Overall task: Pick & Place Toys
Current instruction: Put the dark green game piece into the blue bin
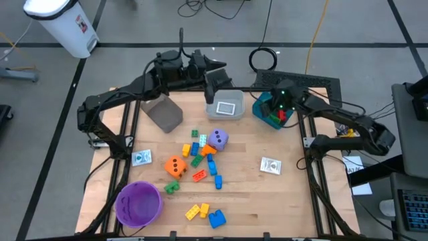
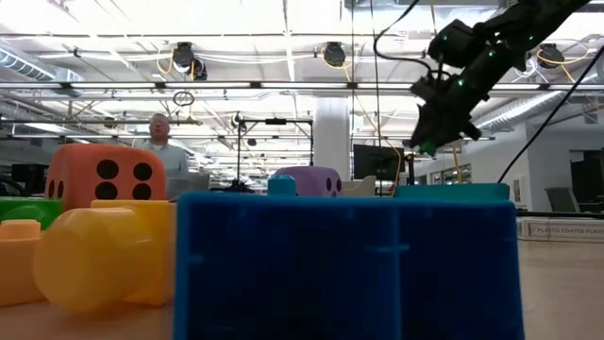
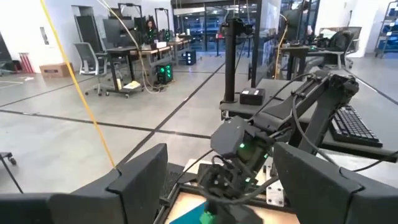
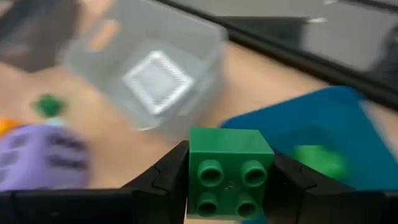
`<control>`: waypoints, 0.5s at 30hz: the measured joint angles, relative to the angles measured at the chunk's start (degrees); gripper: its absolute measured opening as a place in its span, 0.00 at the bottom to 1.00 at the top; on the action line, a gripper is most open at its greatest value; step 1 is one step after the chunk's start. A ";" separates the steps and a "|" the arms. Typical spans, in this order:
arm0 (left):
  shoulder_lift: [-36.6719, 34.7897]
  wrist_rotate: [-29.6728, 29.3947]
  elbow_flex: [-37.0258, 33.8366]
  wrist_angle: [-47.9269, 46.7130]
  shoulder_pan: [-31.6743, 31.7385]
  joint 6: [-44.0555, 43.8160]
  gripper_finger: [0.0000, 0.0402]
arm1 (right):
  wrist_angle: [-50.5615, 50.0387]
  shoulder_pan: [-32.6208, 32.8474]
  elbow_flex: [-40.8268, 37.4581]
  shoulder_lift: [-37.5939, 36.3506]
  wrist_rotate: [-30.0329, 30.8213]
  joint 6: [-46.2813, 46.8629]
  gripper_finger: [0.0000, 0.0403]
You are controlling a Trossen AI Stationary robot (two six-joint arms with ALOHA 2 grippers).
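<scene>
- The right gripper [image 4: 229, 186] is up over the teal bin [image 1: 270, 114] at the back right of the table [image 1: 287, 194]. Its claws are squeezed on a green brick [image 4: 229, 169].
- There's 1 more green bit [image 4: 318, 160] down in the teal bin. It's blurry, maybe another brick.
- The left gripper [image 1: 215, 86] is up high over the clear bin [image 1: 225, 106] at the back, w/ its claws apart & nothing in them.
- A whitish card [image 1: 228, 107] lies in the clear bin.
- The purple die [image 1: 217, 139] & the orange die [image 1: 175, 167] sit mid table, w/ lots of small bricks [image 1: 200, 157] around them.
- More bricks near the front: yellow ones [image 1: 197, 211] & a blue one [image 1: 217, 218].
- 2 more cards lie flat, one on the left [image 1: 141, 157] & one on the right [image 1: 270, 165].
- A purple bowl [image 1: 139, 203] is at the front left, & a grey bin [image 1: 162, 112] at the back left.
- A person [image 2: 162, 146] is far back in the room.
</scene>
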 joint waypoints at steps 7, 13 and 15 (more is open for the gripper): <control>0.00 0.12 -0.04 -2.86 0.00 -1.50 0.74 | -2.29 -1.38 0.00 5.86 2.75 -3.03 0.35; 0.00 0.12 -0.07 -4.60 0.00 -1.72 0.74 | -1.48 -1.35 0.00 11.48 2.73 -3.46 0.35; 0.00 0.12 -0.07 -5.27 0.00 -1.72 0.74 | -1.27 -1.36 0.00 12.77 2.74 -3.51 0.35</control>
